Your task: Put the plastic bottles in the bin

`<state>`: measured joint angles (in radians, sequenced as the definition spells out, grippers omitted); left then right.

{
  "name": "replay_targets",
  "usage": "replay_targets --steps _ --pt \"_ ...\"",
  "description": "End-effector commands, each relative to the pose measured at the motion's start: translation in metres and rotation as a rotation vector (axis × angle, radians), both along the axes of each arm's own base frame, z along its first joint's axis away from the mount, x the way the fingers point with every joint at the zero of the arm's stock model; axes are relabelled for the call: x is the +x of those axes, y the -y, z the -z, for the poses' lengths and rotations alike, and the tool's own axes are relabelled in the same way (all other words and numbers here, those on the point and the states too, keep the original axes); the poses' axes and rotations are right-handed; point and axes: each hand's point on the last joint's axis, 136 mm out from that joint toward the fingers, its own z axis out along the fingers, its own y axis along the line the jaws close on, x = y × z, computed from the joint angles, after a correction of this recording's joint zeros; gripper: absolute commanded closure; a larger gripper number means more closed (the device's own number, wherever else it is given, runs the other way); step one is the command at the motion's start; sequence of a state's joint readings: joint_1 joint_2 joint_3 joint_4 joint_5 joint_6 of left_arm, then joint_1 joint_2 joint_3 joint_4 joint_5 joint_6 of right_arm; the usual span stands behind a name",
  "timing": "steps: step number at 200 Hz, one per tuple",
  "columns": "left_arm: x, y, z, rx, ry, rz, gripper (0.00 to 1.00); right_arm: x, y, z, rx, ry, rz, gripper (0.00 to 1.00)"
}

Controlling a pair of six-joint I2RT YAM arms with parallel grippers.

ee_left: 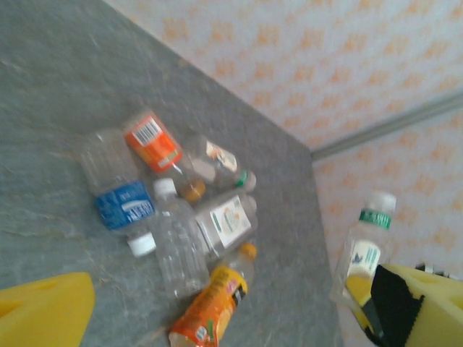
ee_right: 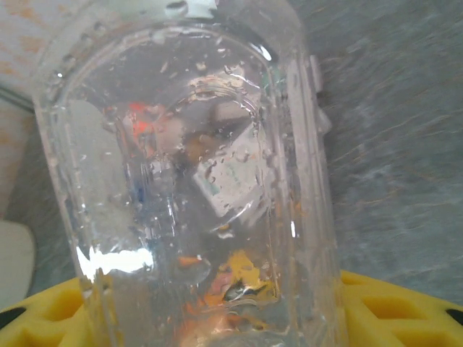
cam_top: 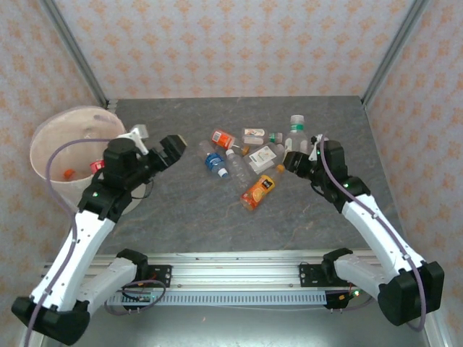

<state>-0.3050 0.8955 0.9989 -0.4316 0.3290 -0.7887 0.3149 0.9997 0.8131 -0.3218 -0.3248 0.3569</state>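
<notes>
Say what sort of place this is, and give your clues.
Probably a robot test cell: two arms bolted to a rail, patterned walls enclosing a grey table, plastic bottles and a bin set out.

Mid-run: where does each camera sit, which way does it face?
Top external: above and behind the bases, looking down at the table, bin, bottle pile; left arm and right arm show.
Left wrist: faces across the pile; own yellow fingers at bottom corners.
Right wrist: close against a clear bottle between its yellow fingers.
Shared: top and left wrist both show the orange-yellow bottle.
</notes>
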Motion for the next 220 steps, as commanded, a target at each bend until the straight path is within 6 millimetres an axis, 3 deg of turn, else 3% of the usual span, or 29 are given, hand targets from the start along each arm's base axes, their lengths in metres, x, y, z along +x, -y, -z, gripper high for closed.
replay_targets --steps 1,43,75,125,142,220 --pt "0.013 0.026 -0.020 0.010 0.070 0.018 0.00 -0.002 -0.028 -0.021 0.109 0.072 -0.076 0.70" --pt "0.031 0.097 -0.010 0.053 0.035 0.169 0.00 -0.012 -0.068 -0.032 0.118 0.108 -0.223 0.71" --pt "0.040 0.131 -0.017 -0.034 0.045 0.257 0.00 -0.023 -0.092 -0.038 0.113 0.121 -0.308 0.71" --pt "0.047 0.153 -0.014 -0.021 0.007 0.323 0.00 -0.040 -0.119 -0.043 0.118 0.121 -0.415 0.71" --pt "0.046 0.161 -0.011 0.017 0.003 0.345 0.04 -0.046 -0.128 -0.044 0.120 0.116 -0.462 0.71" --pt "0.066 0.140 0.009 0.151 -0.041 0.170 0.14 -0.061 -0.151 -0.049 0.135 0.095 -0.585 0.71"
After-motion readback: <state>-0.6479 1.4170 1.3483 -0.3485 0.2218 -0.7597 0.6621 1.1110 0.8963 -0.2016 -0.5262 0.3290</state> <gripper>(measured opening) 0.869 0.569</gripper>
